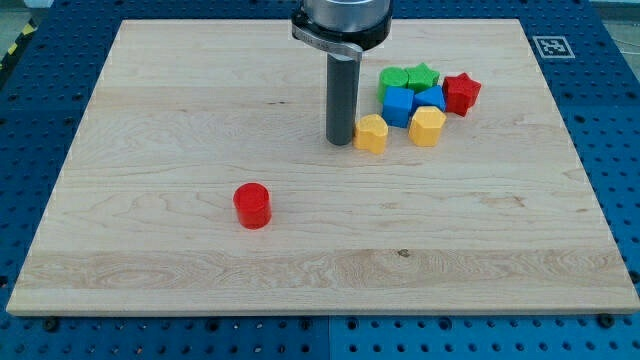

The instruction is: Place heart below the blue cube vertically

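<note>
Right now my tip (341, 141) touches the yellow heart-shaped block (371, 133) from its nine o'clock side. The blue cube (398, 106) sits at the heart's one o'clock. No hand shows on this rod.

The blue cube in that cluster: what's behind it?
Behind the blue cube, toward the view's top, sits a green block, its lower part hidden by the cube. A green star sits beside that. My tip stands left of the yellow heart.
</note>
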